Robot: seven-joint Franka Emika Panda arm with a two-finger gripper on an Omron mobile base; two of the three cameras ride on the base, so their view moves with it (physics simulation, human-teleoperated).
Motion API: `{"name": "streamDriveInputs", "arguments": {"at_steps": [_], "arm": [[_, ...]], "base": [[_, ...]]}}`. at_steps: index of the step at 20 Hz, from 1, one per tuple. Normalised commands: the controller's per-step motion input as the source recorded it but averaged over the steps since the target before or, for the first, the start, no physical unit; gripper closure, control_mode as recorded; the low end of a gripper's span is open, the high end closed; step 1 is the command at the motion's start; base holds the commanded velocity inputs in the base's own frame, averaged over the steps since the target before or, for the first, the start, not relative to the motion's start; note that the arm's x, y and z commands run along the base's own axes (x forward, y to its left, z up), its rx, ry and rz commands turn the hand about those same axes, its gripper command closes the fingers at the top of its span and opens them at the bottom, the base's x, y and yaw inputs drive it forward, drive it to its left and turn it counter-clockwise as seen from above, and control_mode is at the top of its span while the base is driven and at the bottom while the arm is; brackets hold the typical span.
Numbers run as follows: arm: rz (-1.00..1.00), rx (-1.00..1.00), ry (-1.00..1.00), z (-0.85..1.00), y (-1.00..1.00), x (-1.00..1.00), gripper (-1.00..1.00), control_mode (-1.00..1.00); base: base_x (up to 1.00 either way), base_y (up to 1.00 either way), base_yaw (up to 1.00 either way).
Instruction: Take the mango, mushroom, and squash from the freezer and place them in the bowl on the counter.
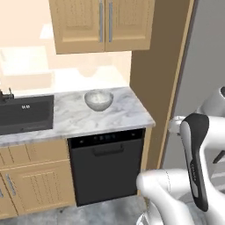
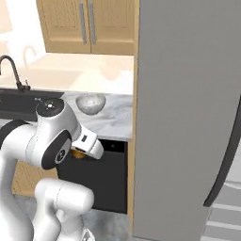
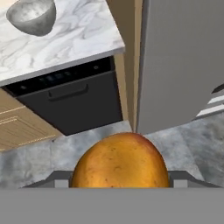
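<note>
While the gripper [image 3: 120,186] clamps the orange-yellow mango [image 3: 120,162], silvery bowl [image 1: 98,99] empty near the marble counter's [image 1: 118,116] back edge, grey freezer [image 2: 188,117] beside it.

The bowl [image 1: 99,99] is taken as the landmark. In the left base view it is seen from above and in front, at middle distance, with the counter [image 1: 79,118] around it and the freezer [image 1: 202,66] to its right. In the right base view it [image 2: 90,103] is seen from further right, the freezer [image 2: 188,117] looming near. In the hand view it [image 3: 31,16] lies far at the upper left, seen from above. The bowl and counter edge are shared by all 3 views.
</note>
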Motion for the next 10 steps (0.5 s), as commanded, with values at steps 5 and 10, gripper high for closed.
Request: {"name": "streamDriveInputs", "arguments": {"at_steps": [5,10], "arm": [[0.00,0.00,0.00,0.00,0.00,0.00,1.00,1.00],[0.00,0.00,0.00,0.00,0.00,0.00,1.00,1.00]], "base": [[0.15,0.85,-0.11],[0.29,0.68,-0.22]]}}
